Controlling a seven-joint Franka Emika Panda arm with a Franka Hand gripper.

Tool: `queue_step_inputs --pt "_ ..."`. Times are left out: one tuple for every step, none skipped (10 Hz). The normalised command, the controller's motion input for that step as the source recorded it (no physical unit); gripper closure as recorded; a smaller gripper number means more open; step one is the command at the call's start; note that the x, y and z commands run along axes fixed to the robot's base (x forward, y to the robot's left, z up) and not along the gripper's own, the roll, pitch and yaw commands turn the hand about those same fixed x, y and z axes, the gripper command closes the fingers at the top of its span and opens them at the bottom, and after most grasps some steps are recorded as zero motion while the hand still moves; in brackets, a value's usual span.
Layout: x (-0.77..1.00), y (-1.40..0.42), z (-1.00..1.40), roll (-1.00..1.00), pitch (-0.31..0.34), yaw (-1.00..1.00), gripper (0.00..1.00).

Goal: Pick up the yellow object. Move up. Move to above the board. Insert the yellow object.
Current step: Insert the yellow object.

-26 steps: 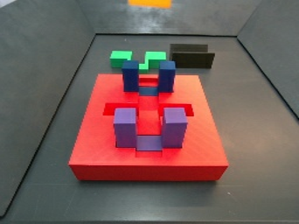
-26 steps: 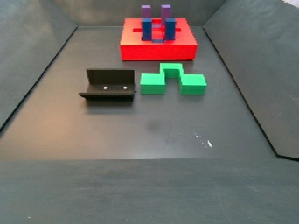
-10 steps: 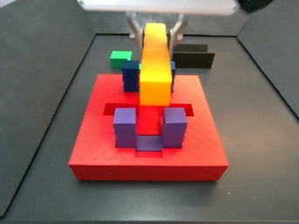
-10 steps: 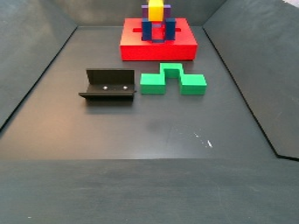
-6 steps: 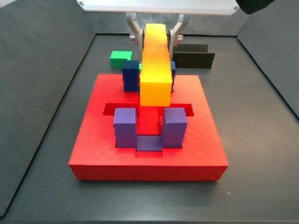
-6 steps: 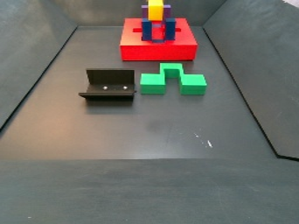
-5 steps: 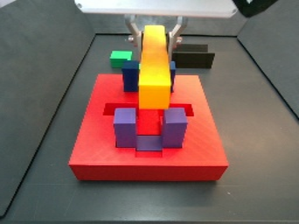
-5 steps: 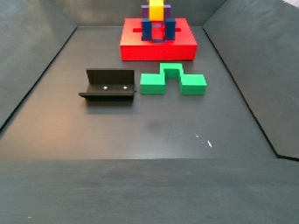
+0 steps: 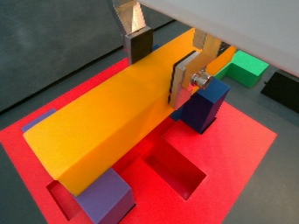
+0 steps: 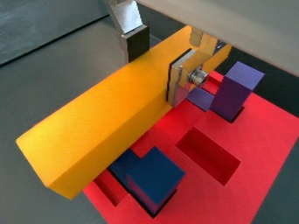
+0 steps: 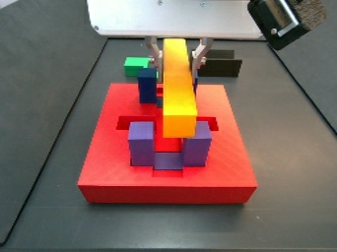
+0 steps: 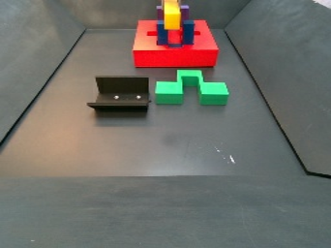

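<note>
My gripper [image 11: 178,51] is shut on the yellow object [image 11: 176,84], a long yellow bar with orange sides, and holds it lengthwise just above the red board [image 11: 165,175]. The bar's near end sits level with the tops of the two purple posts [image 11: 141,143], slightly out of line with the gap between them and between the blue posts [image 11: 148,89]. In both wrist views the silver fingers [image 9: 184,79] [image 10: 179,77] clamp the bar [image 9: 111,122] [image 10: 111,127] across its width near its middle. The recessed slot [image 9: 176,166] lies below the bar. In a side view the bar [image 12: 171,17] stands over the board [image 12: 177,46].
Green blocks [image 12: 191,89] lie on the dark tray floor beside the board, also seen behind it [image 11: 136,67]. The dark fixture [image 12: 119,95] stands near them and shows behind the board [image 11: 222,65]. Sloped grey tray walls surround the floor.
The gripper with the yellow bar came into view above the board and has sunk lower; the bar's near end now reaches the purple posts' tops.
</note>
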Motion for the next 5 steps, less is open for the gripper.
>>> queue_step_inputs --pt "0.00 0.00 -0.08 0.07 0.000 0.02 1.00" --pt "0.00 0.00 0.00 0.00 -0.019 0.09 1.00" --pt "-0.12 0.00 0.00 0.00 -0.070 0.07 1.00" --pt "-0.20 0.00 0.00 0.00 -0.064 0.01 1.00" --pt "-0.28 0.00 0.00 0.00 -0.056 0.00 1.00"
